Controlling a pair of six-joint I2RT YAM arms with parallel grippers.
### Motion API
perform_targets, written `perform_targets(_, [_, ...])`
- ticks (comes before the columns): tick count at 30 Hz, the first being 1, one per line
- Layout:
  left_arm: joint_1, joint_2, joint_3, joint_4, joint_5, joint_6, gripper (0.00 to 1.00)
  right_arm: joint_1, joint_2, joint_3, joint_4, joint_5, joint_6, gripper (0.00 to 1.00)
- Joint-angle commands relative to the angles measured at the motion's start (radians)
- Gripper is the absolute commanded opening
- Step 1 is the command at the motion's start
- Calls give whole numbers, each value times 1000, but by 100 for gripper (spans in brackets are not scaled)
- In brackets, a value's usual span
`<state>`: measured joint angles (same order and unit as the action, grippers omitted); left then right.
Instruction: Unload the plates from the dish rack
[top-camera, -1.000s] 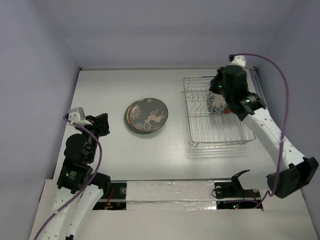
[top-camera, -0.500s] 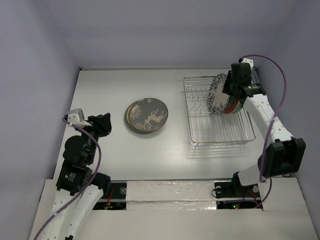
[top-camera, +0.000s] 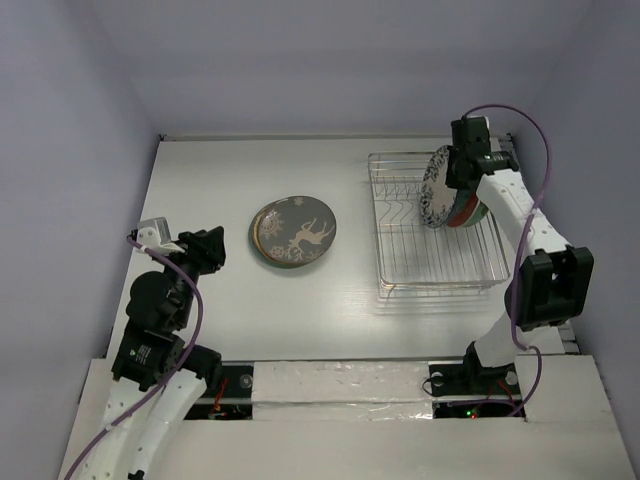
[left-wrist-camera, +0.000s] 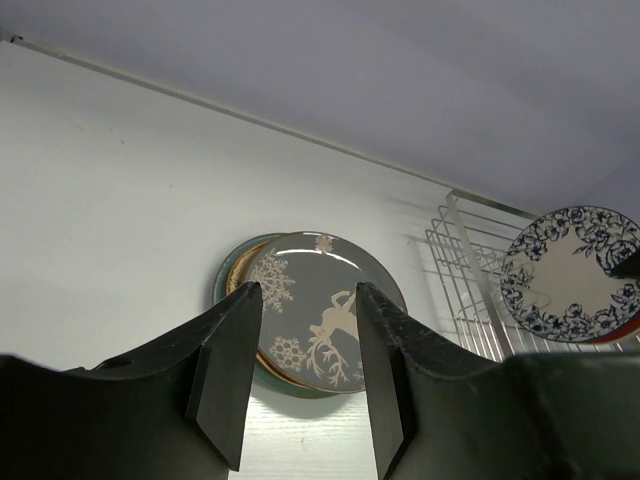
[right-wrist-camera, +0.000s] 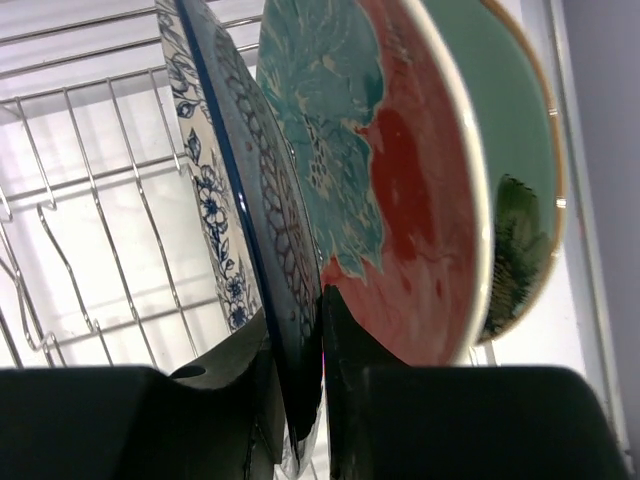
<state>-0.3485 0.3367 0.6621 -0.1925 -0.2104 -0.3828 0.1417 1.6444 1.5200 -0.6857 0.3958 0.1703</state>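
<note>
The wire dish rack (top-camera: 435, 240) stands at the right. Three plates stand upright in it: a white plate with a blue floral rim (top-camera: 436, 190) in front, a red and teal plate (right-wrist-camera: 400, 200) behind it, and a pale green plate (right-wrist-camera: 525, 170) at the back. My right gripper (top-camera: 463, 168) is shut on the upper rim of the blue floral plate (right-wrist-camera: 215, 200), one finger on each face, gripper (right-wrist-camera: 300, 400). A stack of plates (top-camera: 293, 232) lies flat on the table, a grey deer-patterned one on top (left-wrist-camera: 320, 320). My left gripper (left-wrist-camera: 305, 380) is open and empty, well short of that stack.
The rack's front half (top-camera: 440, 265) holds only bare wires. The back wall runs just behind the rack, and the right wall is close beside it. The left arm (top-camera: 165, 300) sits near the table's left edge.
My right arm has swung up and back, and its gripper has turned and settled on the top rim of the blue floral plate. The left arm has barely moved.
</note>
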Motion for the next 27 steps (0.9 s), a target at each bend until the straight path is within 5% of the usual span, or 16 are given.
perform_targets(1, [-7, 7, -6, 27, 3, 1, 39, -17, -115, 130, 6, 103, -43, 0])
perform_targets(12, [-7, 18, -5, 25, 3, 1, 40, 81, -268, 309, -9, 36, 12, 0])
perform_targets(20, [-7, 38, -6, 22, 3, -2, 40, 266, -360, -106, 509, -486, 414, 0])
perform_targets(27, [-7, 50, -4, 24, 3, -4, 40, 426, -172, -187, 781, -575, 610, 0])
